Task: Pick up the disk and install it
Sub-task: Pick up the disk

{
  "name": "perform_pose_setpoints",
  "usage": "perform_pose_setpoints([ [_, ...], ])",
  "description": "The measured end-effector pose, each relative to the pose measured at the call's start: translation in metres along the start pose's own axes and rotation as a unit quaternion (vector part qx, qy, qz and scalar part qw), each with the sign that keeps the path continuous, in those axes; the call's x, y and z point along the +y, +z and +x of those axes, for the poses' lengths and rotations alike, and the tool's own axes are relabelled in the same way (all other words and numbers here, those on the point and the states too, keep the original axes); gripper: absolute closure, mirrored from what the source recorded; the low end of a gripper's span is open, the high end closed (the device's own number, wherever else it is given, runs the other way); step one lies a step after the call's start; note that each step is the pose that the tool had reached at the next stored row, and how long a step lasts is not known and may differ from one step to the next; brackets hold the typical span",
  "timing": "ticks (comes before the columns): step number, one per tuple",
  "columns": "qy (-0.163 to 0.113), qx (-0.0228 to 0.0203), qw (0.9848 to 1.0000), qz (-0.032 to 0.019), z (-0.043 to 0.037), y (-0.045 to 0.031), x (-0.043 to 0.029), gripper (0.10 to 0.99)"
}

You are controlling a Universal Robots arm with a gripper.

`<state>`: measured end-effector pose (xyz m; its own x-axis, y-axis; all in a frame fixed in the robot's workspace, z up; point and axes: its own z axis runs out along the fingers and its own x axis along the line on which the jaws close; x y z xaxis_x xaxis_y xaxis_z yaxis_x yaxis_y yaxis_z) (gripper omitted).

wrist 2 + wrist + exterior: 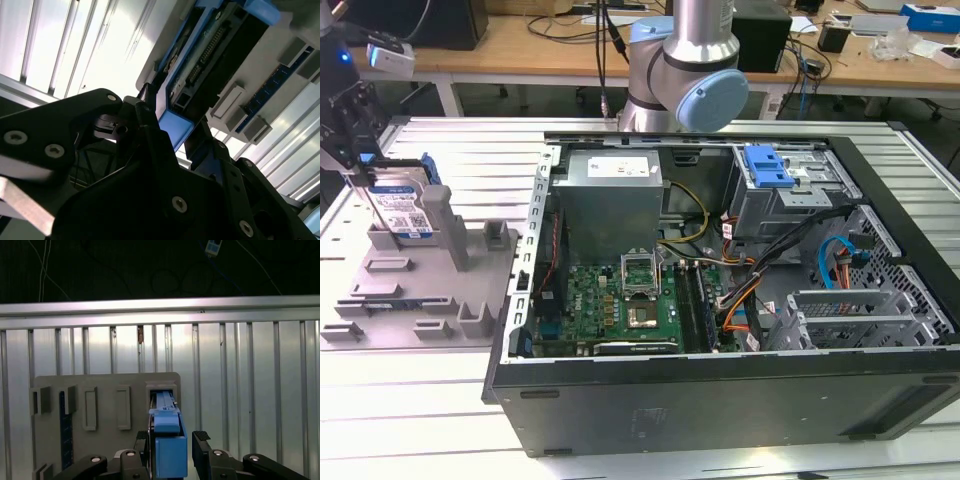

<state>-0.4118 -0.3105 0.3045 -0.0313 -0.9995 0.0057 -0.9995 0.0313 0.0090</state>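
Note:
The disk, a silver drive with a white-and-blue label in a blue carrier, stands upright on edge in a slot of the grey fixture tray at the exterior view's left. My gripper hangs over it, with its fingers reaching down on both sides of the drive. In the first wrist view the blue carrier edge of the disk runs between the two black fingers of the gripper, with a thin gap on each side. The second wrist view has the disk end-on within the gripper.
An open computer case lies at the exterior view's right, with a motherboard, cables and a drive bay with a blue latch. The arm's base stands behind the case. The ribbed metal table carries both. The tray holds other slots and posts.

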Motion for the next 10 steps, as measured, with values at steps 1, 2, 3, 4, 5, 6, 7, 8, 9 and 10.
perform_pose_setpoints([
  [1,0.0,0.0,1.0,0.0,0.0,0.0003,0.0,0.604],
  [2,0.0,0.0,1.0,0.0001,0.0,0.0006,0.0,0.604],
  [3,0.0,0.0,1.0,0.0,0.0,0.0008,0.0,0.604],
  [4,0.0,0.0,1.0,0.0,0.0,0.0009,0.0,0.604],
  [5,0.0,0.0,1.0,0.0,0.0,0.0011,0.0,0.604],
  [6,0.0,0.0,1.0,0.0,0.0,0.0012,0.0,0.604],
  [7,0.0,0.0,1.0,0.0,0.0,0.0014,0.0,0.604],
  [8,0.0,0.0,1.0,0.0,0.0,0.0016,0.0,0.604],
  [9,0.0,0.0,1.0,0.0,0.0,0.0018,0.0,0.604],
  [10,0.0,0.0,1.0,0.0,0.0,0.0019,0.0,0.604],
])
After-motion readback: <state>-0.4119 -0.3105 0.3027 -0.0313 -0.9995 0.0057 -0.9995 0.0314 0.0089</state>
